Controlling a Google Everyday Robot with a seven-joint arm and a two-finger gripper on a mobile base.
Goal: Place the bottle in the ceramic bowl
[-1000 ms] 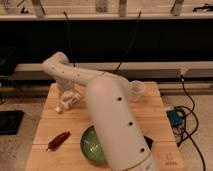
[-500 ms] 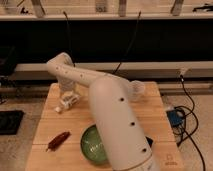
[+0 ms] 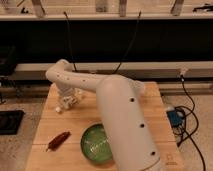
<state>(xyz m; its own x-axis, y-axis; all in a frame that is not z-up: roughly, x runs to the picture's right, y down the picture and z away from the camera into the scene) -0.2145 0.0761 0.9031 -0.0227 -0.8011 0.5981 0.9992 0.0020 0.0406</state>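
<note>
At the left of the wooden table (image 3: pixel 52 127) a red chili-shaped object (image 3: pixel 58 141) lies near the front edge, where it was a second ago. Just behind it, toward the far left corner, the gripper (image 3: pixel 69 99) hangs low over the boards with a small white shape at its lower left that I take for the bottle (image 3: pixel 60 108) — whether the gripper has hold of it or only stands over it I cannot tell. Over the last second the wrist has hardly moved; only the elbow of the white arm (image 3: pixel 120 115) has crept a little to the right. Further right, at the front, the ceramic bowl (image 3: pixel 95 144) sits green and without the bottle, partly hidden by the arm and well apart from the gripper — so the carry to the bowl has not begun. Right of the table a blue box (image 3: pixel 175 119) and cables lie on the floor
</note>
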